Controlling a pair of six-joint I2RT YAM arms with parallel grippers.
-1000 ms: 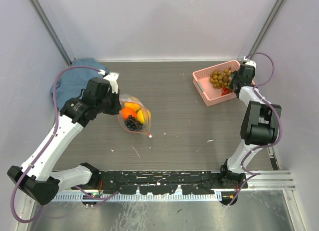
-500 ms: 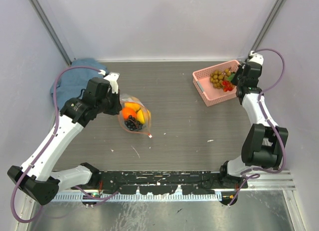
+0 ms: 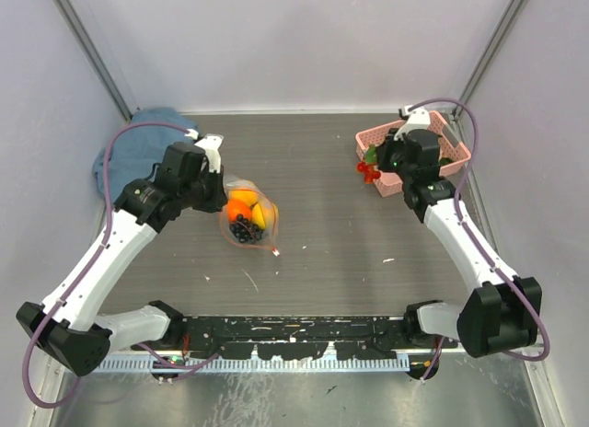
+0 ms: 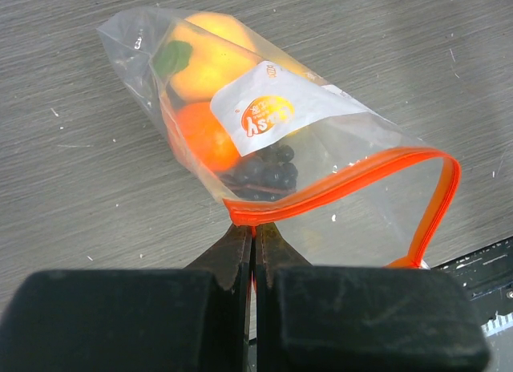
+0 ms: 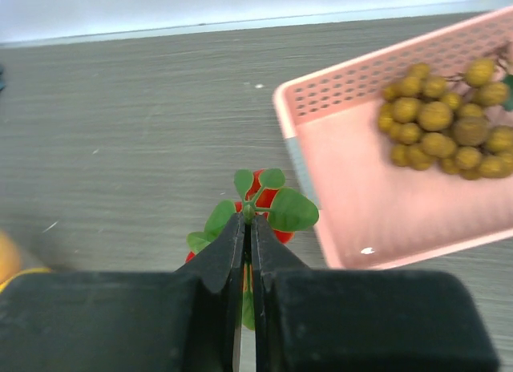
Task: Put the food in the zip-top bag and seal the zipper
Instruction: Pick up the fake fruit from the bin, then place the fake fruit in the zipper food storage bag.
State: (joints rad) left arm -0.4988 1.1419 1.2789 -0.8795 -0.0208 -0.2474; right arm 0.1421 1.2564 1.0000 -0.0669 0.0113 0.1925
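Note:
The clear zip-top bag [image 3: 248,215] lies on the table left of centre. It holds a yellow fruit [image 4: 210,63], an orange fruit [image 4: 200,139] and dark berries [image 4: 264,167]. Its orange-red zipper [image 4: 353,179] gapes open. My left gripper [image 4: 255,228] is shut on the zipper's near end; it also shows in the top view [image 3: 221,199]. My right gripper [image 5: 247,224] is shut on the stem of a red fruit bunch with green leaves [image 5: 268,200], held above the table just left of the pink basket [image 5: 377,63]. Olive-brown grapes [image 5: 449,123] lie in the basket.
A blue cloth [image 3: 138,146] lies at the back left corner. The pink basket [image 3: 457,154] stands at the back right, partly under my right arm. Walls close in the table at the back and both sides.
My right gripper has lifted the red fruit bunch out of the basket and swung left past its left edge. My left gripper has stayed on the bag.

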